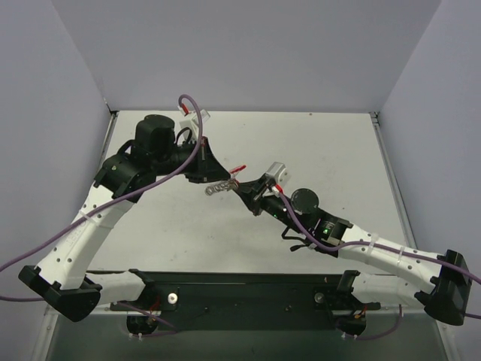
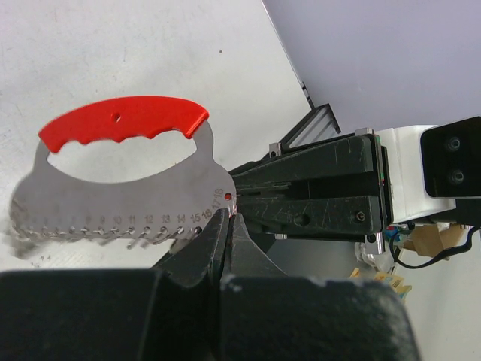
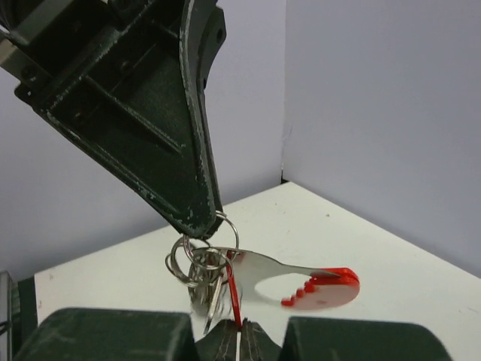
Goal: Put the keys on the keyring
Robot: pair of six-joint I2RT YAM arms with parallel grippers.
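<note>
Over the middle of the table, somewhat nearer its far edge, the left gripper is pinched tight on a small wire ring at one end of the toothed silver band of the keyring, holding the loop off the surface. Just to its right, the right gripper is pressed together on the red-headed key, close against small wire rings bunched under the left fingertip.
</note>
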